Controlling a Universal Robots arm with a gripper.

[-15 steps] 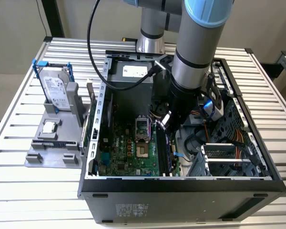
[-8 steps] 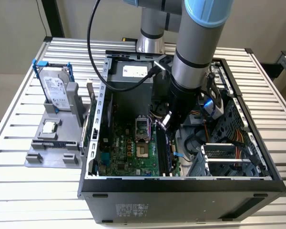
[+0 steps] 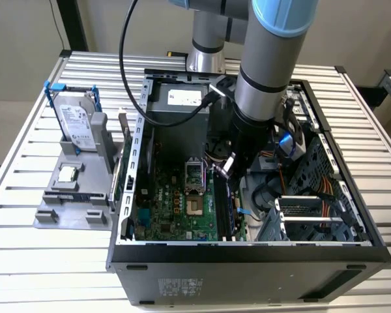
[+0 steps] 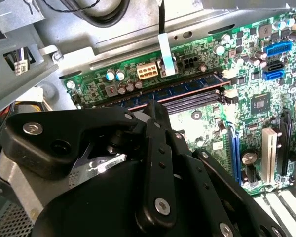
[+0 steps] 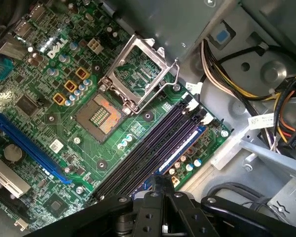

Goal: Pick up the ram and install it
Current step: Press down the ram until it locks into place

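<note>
The ram point(image 4: 187, 86), a long, thin, flat stick with a blue label strip, is held, not yet seated, at the outermost of the dark memory slots point(image 5: 153, 148) on the green motherboard point(image 3: 176, 195); in the first wrist view it point(image 5: 180, 150) shows beside three bare slots. The gripper point(image 5: 160, 185), matte black with bolted linkages, grips the stick near its middle, fingertips drawn together with the stick between them. The open processor socket point(image 5: 101, 116) has a hinged metal frame point(image 5: 138, 71). The black steel computer case point(image 3: 247, 261) lies on a ribbed aluminium table point(image 3: 26, 261). One silver hard drive point(image 3: 77, 124) and one square processor chip point(image 3: 68, 174) rest on a grey holder point(image 3: 72, 208).
</note>
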